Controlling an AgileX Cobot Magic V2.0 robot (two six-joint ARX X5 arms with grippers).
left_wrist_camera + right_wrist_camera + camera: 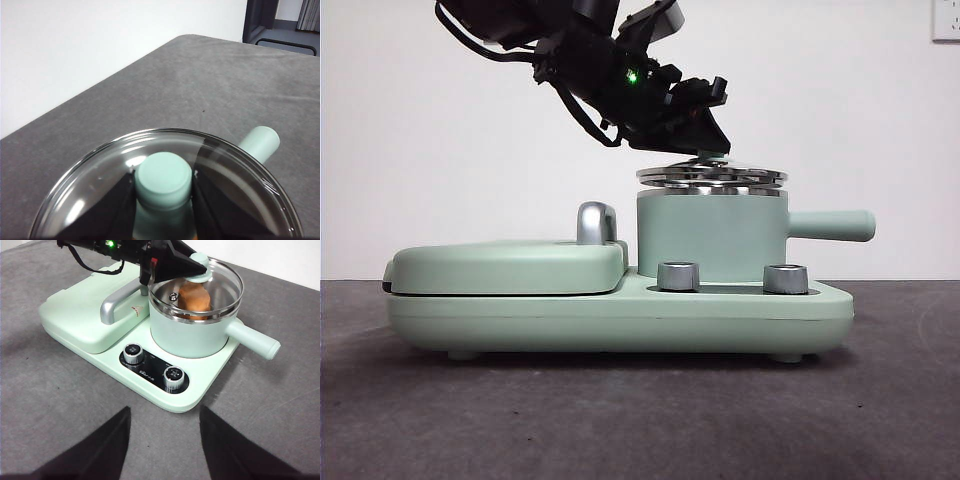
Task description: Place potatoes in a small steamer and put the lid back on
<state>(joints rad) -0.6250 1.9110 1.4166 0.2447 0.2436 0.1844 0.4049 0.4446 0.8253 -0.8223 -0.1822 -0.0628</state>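
Lid on steamer — left pincer clamps knob; right pincer partly open.

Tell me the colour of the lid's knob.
Mint green; the lid's knob shows best in the left wrist view, clamped in the left gripper.

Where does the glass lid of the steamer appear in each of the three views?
Front view: the lid sits on the small steamer, under the left gripper.
Left wrist view: it fills the lower middle, jaws shut on its knob.
Right wrist view: upper right of centre, over the potato.
Shared landmark: the steamer's side handle.
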